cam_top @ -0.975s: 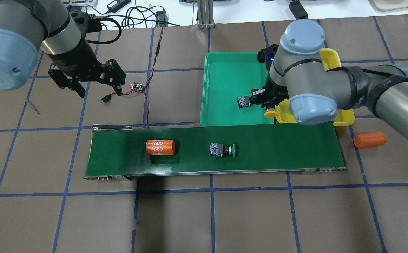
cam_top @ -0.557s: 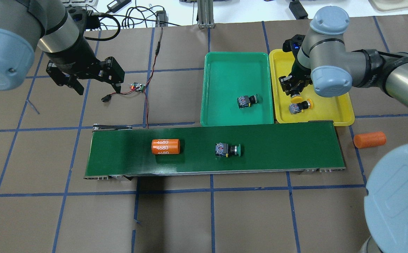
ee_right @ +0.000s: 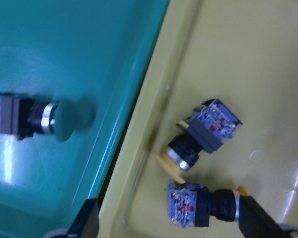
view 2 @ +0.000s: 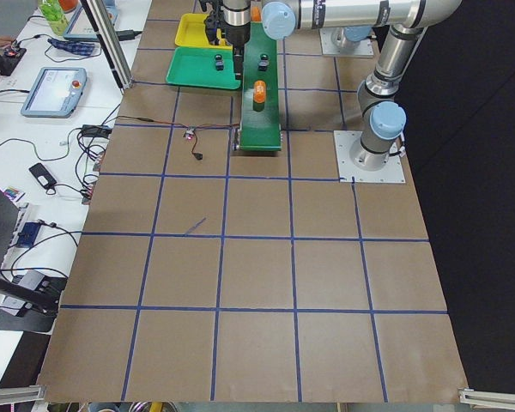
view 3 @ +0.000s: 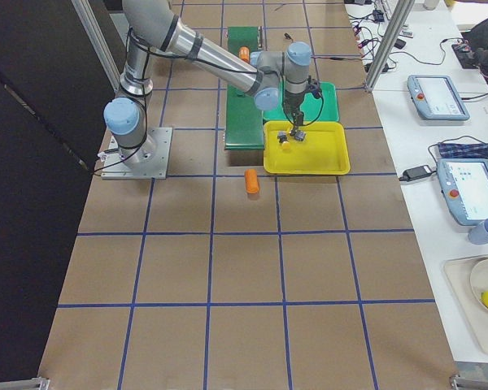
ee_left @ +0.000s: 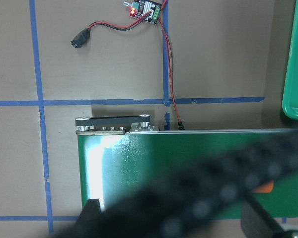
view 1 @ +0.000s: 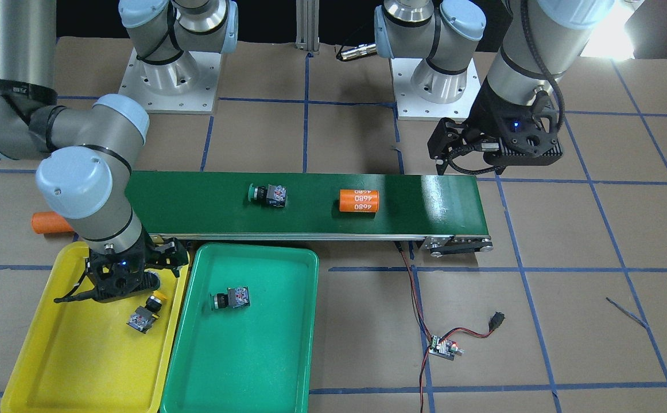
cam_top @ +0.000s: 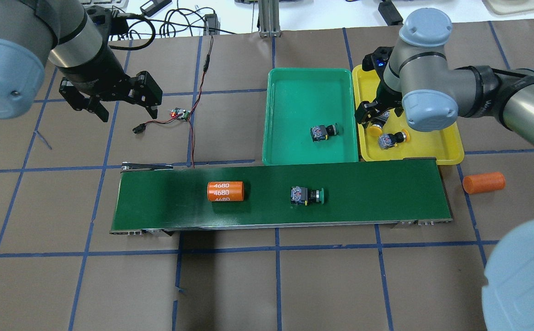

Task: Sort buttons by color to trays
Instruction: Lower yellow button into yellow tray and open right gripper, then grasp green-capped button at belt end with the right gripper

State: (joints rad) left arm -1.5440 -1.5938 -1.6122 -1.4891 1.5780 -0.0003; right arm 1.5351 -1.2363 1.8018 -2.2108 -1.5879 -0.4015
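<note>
My right hand [cam_top: 372, 117] hangs low over the yellow tray [cam_top: 432, 143], near the edge that meets the green tray [cam_top: 294, 87]. Its fingers are spread wide and hold nothing. Two buttons lie on their sides in the yellow tray below it. In my right wrist view, the first yellow button [ee_right: 208, 126] points its cap toward 7 o'clock. The second yellow button [ee_right: 193, 204] lies just at 6 o'clock of it, between my fingertips, with its cap beside one finger. I cannot tell whether they touch.

Seen from overhead, one green button [cam_top: 324, 132] rests in the green tray, cap toward 3 o'clock. The other green button [cam_top: 306, 195] lies on the conveyor belt [cam_top: 377, 193], at 6 o'clock from that tray. An orange cylinder [cam_top: 225, 191] lies at its 9 o'clock.

My left hand [cam_top: 122, 106] hovers over the tabletop [cam_top: 267, 285], wide open and empty, at 11 o'clock from the belt. The circuit board [cam_top: 180, 113] lies near it at 3 o'clock.
</note>
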